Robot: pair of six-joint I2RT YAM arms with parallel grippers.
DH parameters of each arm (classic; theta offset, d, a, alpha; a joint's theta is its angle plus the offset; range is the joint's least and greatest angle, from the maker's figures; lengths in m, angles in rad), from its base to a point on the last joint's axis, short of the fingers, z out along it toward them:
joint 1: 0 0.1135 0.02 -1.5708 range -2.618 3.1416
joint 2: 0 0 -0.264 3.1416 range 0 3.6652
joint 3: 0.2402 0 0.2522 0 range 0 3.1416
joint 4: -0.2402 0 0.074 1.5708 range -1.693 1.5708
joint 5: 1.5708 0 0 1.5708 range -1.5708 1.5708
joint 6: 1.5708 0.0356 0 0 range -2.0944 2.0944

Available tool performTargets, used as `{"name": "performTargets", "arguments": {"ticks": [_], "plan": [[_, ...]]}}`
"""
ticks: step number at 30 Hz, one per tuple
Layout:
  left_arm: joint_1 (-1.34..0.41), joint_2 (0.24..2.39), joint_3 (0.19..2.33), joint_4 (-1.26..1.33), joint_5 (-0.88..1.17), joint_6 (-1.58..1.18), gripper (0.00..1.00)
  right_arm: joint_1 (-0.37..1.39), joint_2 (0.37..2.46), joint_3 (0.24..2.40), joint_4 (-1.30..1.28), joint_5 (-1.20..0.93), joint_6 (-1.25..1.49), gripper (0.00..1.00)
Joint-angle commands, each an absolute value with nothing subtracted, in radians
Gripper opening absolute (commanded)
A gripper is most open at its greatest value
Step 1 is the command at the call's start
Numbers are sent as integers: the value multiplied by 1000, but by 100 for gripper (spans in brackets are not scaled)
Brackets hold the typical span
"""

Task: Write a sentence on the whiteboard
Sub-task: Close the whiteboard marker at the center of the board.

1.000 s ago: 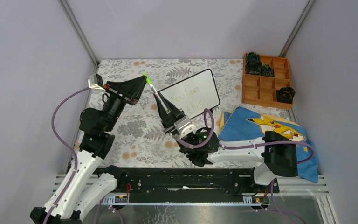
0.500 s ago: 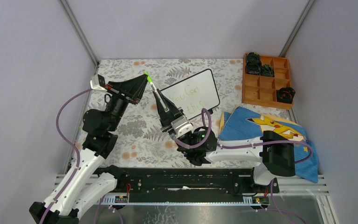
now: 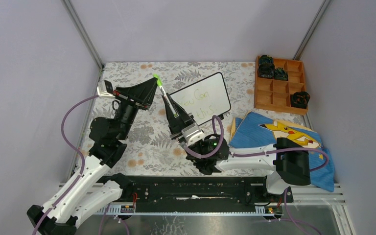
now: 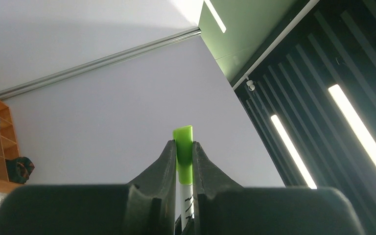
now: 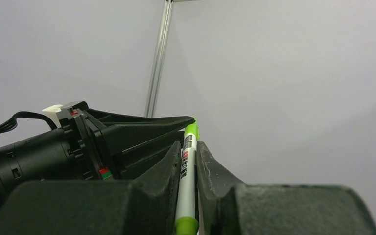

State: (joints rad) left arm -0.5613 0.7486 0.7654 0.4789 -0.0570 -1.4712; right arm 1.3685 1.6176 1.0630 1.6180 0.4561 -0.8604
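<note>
Found the whiteboard (image 3: 218, 90) lying flat on the patterned bench (image 3: 142, 142), frame intact. Read the sentence (image 3: 198, 104) on it in thin green hand: "You Can" on the upper line, "this" on the lower. Could not read the start of the lower line, hidden behind the right arm.

Noted the marker (image 5: 188, 176) raised off the bench just left of the whiteboard. Noted the right tool (image 5: 189, 149) pinching the white barrel and the left tool (image 4: 184, 147) pinching the green cap (image 4: 183, 139) at the barrel's far end. Judged as capping after writing; cannot confirm seating of the cap.

Risks:
- Expect bending or loss of the marker from any misalignment between the two pinches.
- Expect a stray mark or smeared lettering from a drop onto the whiteboard.
- Watch the right arm, close over the whiteboard's near-left corner; risk of nudging the board or wiping the lower line.

Labels: saw black print and a small red mark on the barrel, too small to read. Saw no lettering on the wooden tray (image 3: 279, 98) right of the whiteboard. Saw a yellow cartoon figure (image 3: 286, 131) near-right of it, no legible title.
</note>
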Motion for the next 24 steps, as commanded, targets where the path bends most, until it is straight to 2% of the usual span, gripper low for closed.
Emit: {"name": "performTargets", "arguments": {"ticks": [1, 10, 21, 22, 24], "plan": [[-671, 759, 748, 455, 104, -1391, 0, 1365, 1635, 1121, 1709, 428, -862, 0], [-831, 771, 720, 457, 5, -1341, 0, 1355, 1647, 1138, 1709, 439, -867, 0], [-841, 731, 703, 434, -67, -1321, 0, 1353, 1627, 1126, 1709, 431, -861, 0], [-840, 729, 703, 433, -69, -1318, 2, 1354, 1624, 1124, 1710, 430, -859, 0], [-841, 725, 704, 433, -76, -1311, 15, 1354, 1619, 1120, 1711, 424, -858, 0]]}}
